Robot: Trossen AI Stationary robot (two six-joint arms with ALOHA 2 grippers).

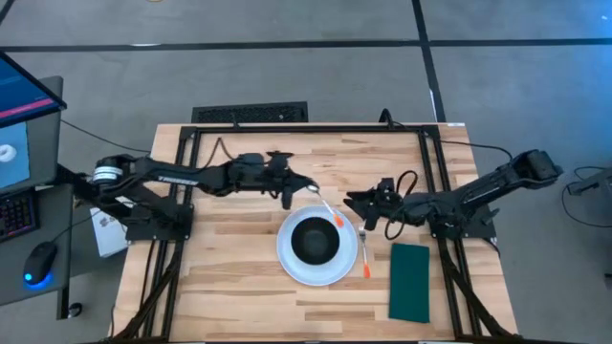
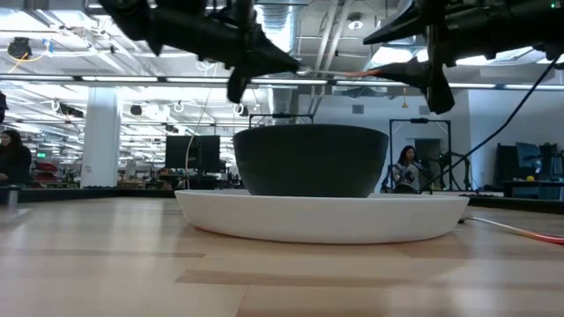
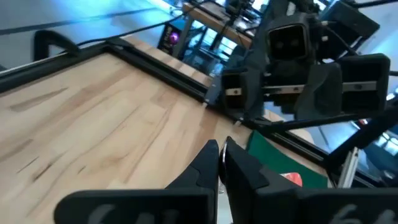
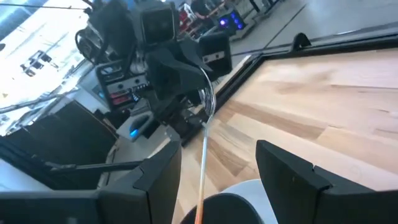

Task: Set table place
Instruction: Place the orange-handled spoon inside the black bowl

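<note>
A metal spoon [image 1: 325, 204] with an orange handle end hangs in the air over the far rim of the large white plate [image 1: 287, 263]. My left gripper [image 1: 289, 196] is shut on it. A small black bowl [image 1: 314, 239] stands on the plate at its middle. My right gripper [image 1: 356, 205] is open just right of the spoon. In the right wrist view its fingers stand on either side of the spoon's handle [image 4: 203, 149] without touching it. A fork [image 1: 364, 250] lies right of the plate. A dark green napkin [image 1: 409, 282] lies flat farther right. My left gripper pinches the spoon at its bowl end [image 4: 209, 93] between its two shut fingers [image 3: 211, 163]. It comes at the spoon from the table's left, about level. The spoon is lifted clear. Its handle runs away from the fingers toward the right gripper, orange end [image 1: 338, 222] lowest.
Black frame rails [image 1: 306, 129] run along the table's far edge and both sides. A cable [image 1: 406, 182] loops by the right arm. A monitor, keyboard and mouse [image 1: 38, 258] stand left of the table. Bare wood lies near the front left [image 1: 220, 287].
</note>
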